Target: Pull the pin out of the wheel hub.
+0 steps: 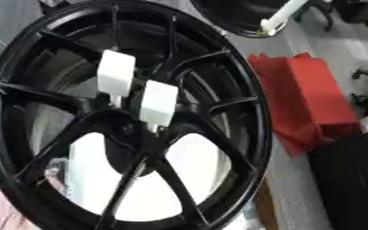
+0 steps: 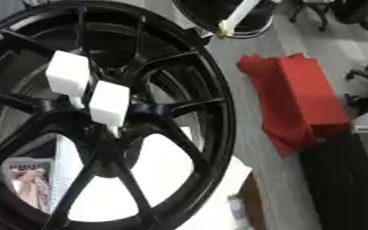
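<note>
Black and shiny, the big wheel hub (image 1: pixel 124 121) fills our view. Two white blocky pins (image 1: pixel 157 104) (image 1: pixel 115 74) stick out side by side near its middle, between thin spokes. We see neither hand, so we cannot tell their shape. Farther right lies a red cloth (image 1: pixel 305 101).

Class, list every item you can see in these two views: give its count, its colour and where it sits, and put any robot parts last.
wheel: one, black, spoked, fills the left and centre.
white blocks: two, white, on thin stems at the hub, side by side.
red object: one, red, on the grey floor right of the wheel.
second rim: one, black, top edge, with a white stick across it.
robot hand: none in either view.
</note>
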Tool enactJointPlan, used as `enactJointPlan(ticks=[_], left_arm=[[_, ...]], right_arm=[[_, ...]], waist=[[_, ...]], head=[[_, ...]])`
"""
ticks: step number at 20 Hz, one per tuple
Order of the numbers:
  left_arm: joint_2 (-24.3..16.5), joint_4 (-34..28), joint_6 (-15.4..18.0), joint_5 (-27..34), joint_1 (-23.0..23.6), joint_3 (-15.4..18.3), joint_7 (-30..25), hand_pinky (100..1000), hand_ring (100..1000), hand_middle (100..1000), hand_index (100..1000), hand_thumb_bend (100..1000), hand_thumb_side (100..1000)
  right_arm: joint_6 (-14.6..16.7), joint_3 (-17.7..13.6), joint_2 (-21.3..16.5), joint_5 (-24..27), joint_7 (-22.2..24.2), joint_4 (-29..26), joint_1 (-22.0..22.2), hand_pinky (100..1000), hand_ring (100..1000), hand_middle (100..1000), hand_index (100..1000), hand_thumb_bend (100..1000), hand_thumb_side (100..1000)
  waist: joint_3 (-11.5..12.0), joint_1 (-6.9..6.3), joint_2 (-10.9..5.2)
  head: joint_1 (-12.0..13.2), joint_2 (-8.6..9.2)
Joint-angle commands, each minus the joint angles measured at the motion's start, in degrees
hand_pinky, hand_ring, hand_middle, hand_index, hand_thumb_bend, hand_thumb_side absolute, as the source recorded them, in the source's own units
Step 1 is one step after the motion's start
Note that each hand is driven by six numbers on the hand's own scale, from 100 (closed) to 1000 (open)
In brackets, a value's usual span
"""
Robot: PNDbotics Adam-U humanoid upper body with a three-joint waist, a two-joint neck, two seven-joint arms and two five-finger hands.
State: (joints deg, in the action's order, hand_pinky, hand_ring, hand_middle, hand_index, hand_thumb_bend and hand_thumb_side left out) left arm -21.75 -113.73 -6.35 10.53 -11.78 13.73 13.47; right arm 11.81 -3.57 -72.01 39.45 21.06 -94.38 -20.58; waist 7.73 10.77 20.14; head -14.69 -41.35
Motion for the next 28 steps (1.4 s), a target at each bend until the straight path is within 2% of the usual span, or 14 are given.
enactJointPlan(ticks=[1,3,5,8,12,13,14,18,20,21,23,27,28], left_arm=[[-1.04,-0.86,0.26,-0.40,-0.35,0.85,0.50,910,480,581,758,100,731],[-0.97,-0.86,0.35,-0.45,-0.20,1.06,0.75,910,480,580,758,100,732],[-0.88,-0.86,0.41,-0.53,-0.02,1.30,1.04,911,480,580,758,100,732],[-0.77,-0.86,0.49,-0.63,0.12,1.52,1.36,911,479,580,758,100,731],[-0.74,-0.86,0.66,-0.77,0.32,1.78,1.67,911,479,580,758,100,731],[-0.72,-0.86,0.68,-0.79,0.34,1.80,1.71,911,479,580,758,100,732],[-0.70,-0.86,0.71,-0.79,0.32,1.79,1.72,911,479,580,758,100,735],[-0.66,-0.86,0.76,-0.79,0.29,1.75,1.69,912,479,580,759,100,735],[-0.66,-0.86,0.74,-0.81,0.33,1.75,1.68,912,479,580,759,100,734],[-0.65,-0.86,0.74,-0.82,0.36,1.76,1.68,912,479,580,759,100,735],[-0.62,-0.86,0.73,-0.85,0.47,1.83,1.74,912,479,581,759,100,734],[-0.64,-0.86,0.73,-0.86,0.54,1.86,1.79,913,479,581,759,100,734],[-0.65,-0.86,0.73,-0.85,0.55,1.86,1.80,913,479,581,759,100,734]], right_arm=[[0.50,-5.76,-1.93,2.21,-1.33,2.82,3.06,827,595,325,453,356,100],[0.97,-8.81,-0.83,3.14,-2.19,5.03,6.14,827,595,324,453,350,100],[2.49,-12.63,0.32,1.01,-3.55,8.19,9.13,805,599,335,462,376,100],[6.62,-17.79,2.74,-8.33,-7.64,13.39,13.39,790,595,338,463,386,100],[9.84,-21.75,6.78,-18.05,-11.64,16.98,18.11,786,624,372,494,372,100],[10.43,-22.43,7.69,-21.12,-12.57,17.38,19.12,802,659,407,531,434,100],[10.80,-22.82,8.54,-24.11,-13.03,17.66,19.92,831,703,478,602,355,100],[11.94,-23.53,10.79,-32.50,-9.15,18.22,21.50,953,869,755,817,484,122],[12.21,-24.12,11.26,-33.34,-7.45,18.52,21.50,985,928,843,867,512,134],[12.17,-24.37,11.34,-33.29,-6.89,18.74,21.47,988,935,852,869,511,133],[11.97,-24.89,11.50,-32.60,-6.50,19.03,21.35,990,938,848,863,465,100],[10.85,-25.49,11.65,-29.90,-7.42,19.28,21.16,991,939,843,849,351,100],[10.49,-25.62,11.62,-29.33,-7.72,19.33,21.12,990,935,836,845,351,100]], waist=[[-0.44,-0.71,-0.76],[-0.77,-0.90,-0.67],[-1.15,-1.04,-0.63],[-1.43,-1.22,-0.50],[-1.61,-1.37,-0.32],[-1.67,-1.40,-0.28],[-1.69,-1.43,-0.25],[-1.80,-1.57,-0.15],[-1.88,-1.64,-0.20],[-1.91,-1.66,-0.23],[-1.97,-1.70,-0.27],[-2.09,-1.69,-0.37],[-2.14,-1.69,-0.39]], head=[[0.77,0.84],[1.17,0.83],[1.60,0.73],[2.03,0.55],[2.27,0.52],[2.27,0.47],[2.24,0.44],[2.09,0.47],[1.93,0.37],[1.90,0.37],[1.96,0.39],[1.93,0.33],[1.95,0.34]])
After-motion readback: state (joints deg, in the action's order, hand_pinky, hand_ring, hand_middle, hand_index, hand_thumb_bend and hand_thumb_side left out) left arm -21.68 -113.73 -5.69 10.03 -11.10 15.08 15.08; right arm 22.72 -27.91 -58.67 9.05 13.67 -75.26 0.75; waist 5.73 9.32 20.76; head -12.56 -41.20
